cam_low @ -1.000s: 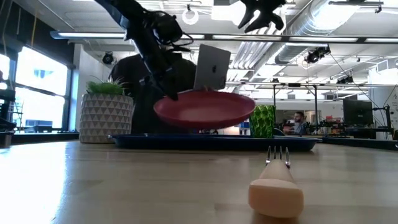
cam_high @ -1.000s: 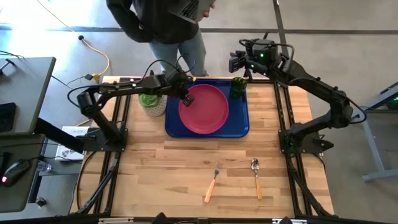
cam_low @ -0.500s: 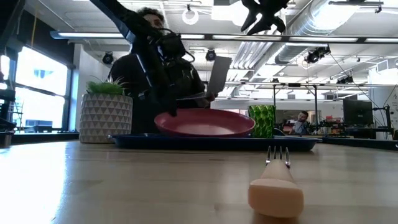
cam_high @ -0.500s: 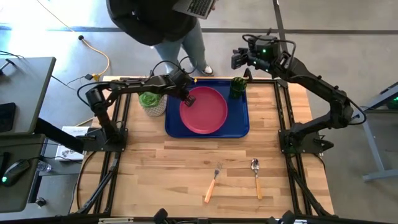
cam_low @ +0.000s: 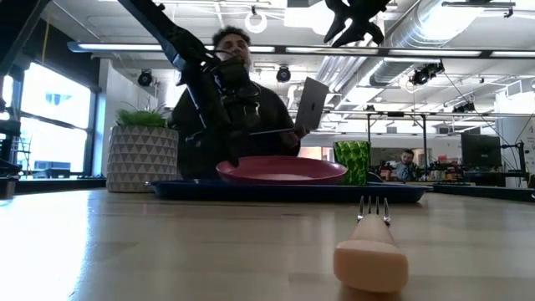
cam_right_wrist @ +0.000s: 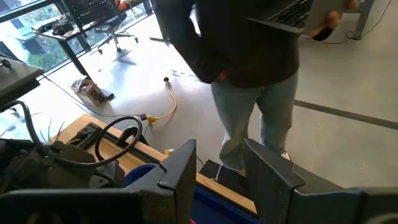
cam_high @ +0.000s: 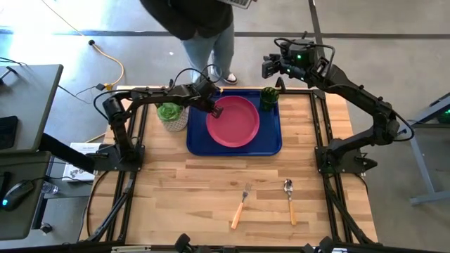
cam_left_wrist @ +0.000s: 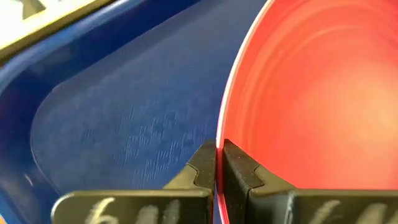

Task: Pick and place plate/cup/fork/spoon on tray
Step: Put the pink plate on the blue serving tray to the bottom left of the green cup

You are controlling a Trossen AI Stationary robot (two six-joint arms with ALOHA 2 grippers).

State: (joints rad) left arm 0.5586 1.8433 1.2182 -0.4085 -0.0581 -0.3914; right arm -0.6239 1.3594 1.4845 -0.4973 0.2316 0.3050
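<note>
The pink-red plate [cam_high: 234, 121] lies on the dark blue tray [cam_high: 271, 137] at the table's far middle. My left gripper [cam_high: 213, 111] is shut on the plate's left rim. The green cup [cam_high: 268, 97] stands upright in the tray's far right corner. My right gripper [cam_high: 271, 69] is open and empty, raised beyond the table's far edge, behind the cup. The fork [cam_high: 240, 205] and the spoon [cam_high: 290, 200] lie flat on the wood near the front edge. The fork's handle end [cam_low: 370, 263] fills the low view's foreground. My left gripper pinches the plate's rim [cam_left_wrist: 219, 138] at its left edge between its two fingers, one outside the rim and one inside it. The fingers slant down from the table's left. The plate sits low on the tray, nearly level.
A white patterned pot with a green plant [cam_high: 172, 116] stands just left of the tray, under my left arm. A person with a laptop [cam_high: 204, 21] stands beyond the far edge. Bare wood lies between the tray and the cutlery.
My left gripper has gone down and a little toward the table's right with the plate. The plate, held tilted above the tray a second ago, has come down level onto the tray. The person behind has shifted to the right.
</note>
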